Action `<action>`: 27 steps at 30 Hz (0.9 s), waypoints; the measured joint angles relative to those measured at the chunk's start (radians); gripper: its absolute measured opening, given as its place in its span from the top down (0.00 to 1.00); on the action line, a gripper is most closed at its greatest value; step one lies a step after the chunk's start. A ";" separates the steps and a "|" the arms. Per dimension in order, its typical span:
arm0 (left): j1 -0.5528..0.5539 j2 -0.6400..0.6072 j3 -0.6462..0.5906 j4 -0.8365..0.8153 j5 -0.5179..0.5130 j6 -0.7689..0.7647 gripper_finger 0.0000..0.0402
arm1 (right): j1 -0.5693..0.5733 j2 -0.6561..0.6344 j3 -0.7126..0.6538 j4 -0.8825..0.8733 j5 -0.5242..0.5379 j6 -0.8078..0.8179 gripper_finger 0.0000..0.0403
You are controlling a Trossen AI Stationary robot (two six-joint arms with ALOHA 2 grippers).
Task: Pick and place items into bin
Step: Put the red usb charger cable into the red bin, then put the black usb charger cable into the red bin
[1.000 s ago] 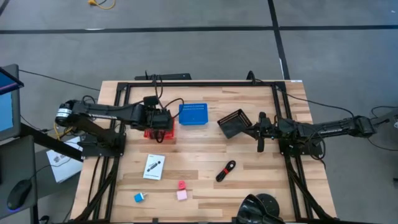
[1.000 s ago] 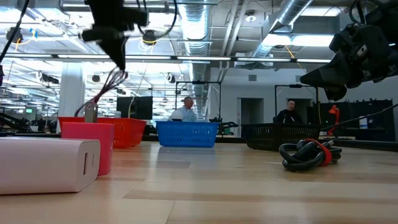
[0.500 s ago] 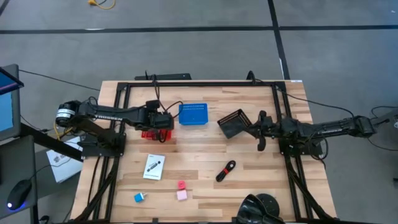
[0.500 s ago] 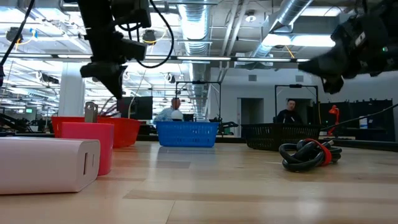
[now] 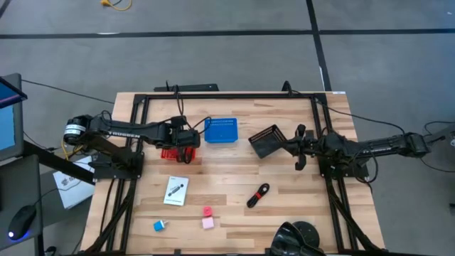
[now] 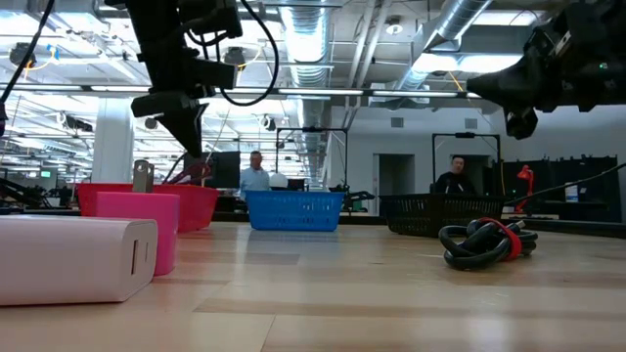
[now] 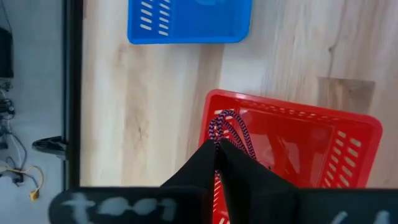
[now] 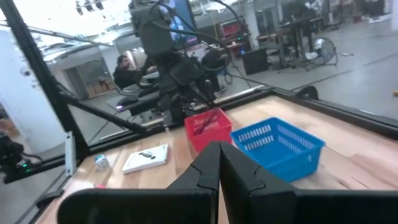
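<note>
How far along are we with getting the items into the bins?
Early. In hand: the left gripper is shut on a braided cord over the red basket. Left on the table: the card packet, black-and-red cord, two pink cubes and the blue cube. The right gripper waits shut by the black basket.

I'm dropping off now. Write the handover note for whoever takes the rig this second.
Left gripper: shut on the braided cord, hanging it over the red basket; not yet released.
Right gripper: shut, empty, beside the black basket.
On the table: white card packet, black-and-red cable, two pink cubes, blue cube.
Done: nothing visibly binned.
Left: drop the cord, then bin those five.
</note>
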 joint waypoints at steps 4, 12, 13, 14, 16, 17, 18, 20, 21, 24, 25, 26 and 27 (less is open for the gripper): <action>0.000 0.000 0.000 -0.001 0.011 -0.001 0.87 | 0.000 0.000 0.000 -0.006 -0.002 0.000 1.00; 0.000 0.000 0.000 0.000 -0.038 -0.012 0.65 | 0.002 0.039 0.000 -0.005 -0.001 0.000 1.00; 0.000 0.000 0.002 -0.001 -0.060 -0.027 0.64 | 0.002 0.044 0.000 -0.005 -0.001 -0.006 1.00; -0.001 0.000 0.005 0.000 -0.079 -0.042 0.64 | 0.003 0.050 0.000 -0.006 -0.001 -0.017 1.00; -0.002 0.000 0.013 -0.002 -0.106 -0.078 0.63 | 0.001 0.064 0.000 -0.005 0.001 -0.059 1.00; -0.002 0.000 0.019 -0.007 -0.112 -0.093 0.63 | -0.001 0.071 0.000 -0.005 0.002 -0.069 1.00; -0.002 0.000 0.027 -0.013 -0.111 -0.102 0.64 | -0.005 0.080 0.000 -0.005 0.001 -0.073 1.00; -0.003 0.000 0.043 -0.017 -0.097 -0.106 0.64 | -0.014 0.095 0.000 -0.004 0.001 -0.071 1.00; -0.003 0.000 0.050 -0.018 -0.085 -0.106 0.65 | -0.020 0.099 0.000 -0.001 0.001 -0.065 1.00; -0.003 0.000 0.072 -0.019 -0.050 -0.096 0.66 | -0.024 0.106 0.002 -0.001 -0.012 -0.119 0.98; -0.003 0.000 0.079 -0.019 -0.048 -0.095 0.66 | -0.021 0.107 0.008 -0.009 -0.021 -0.163 0.97; -0.003 0.000 0.086 -0.019 -0.049 -0.095 0.66 | -0.016 0.107 0.016 -0.014 -0.026 -0.205 0.96; -0.003 0.000 0.090 -0.019 -0.049 -0.094 0.66 | -0.011 0.107 0.030 -0.023 -0.026 -0.244 0.94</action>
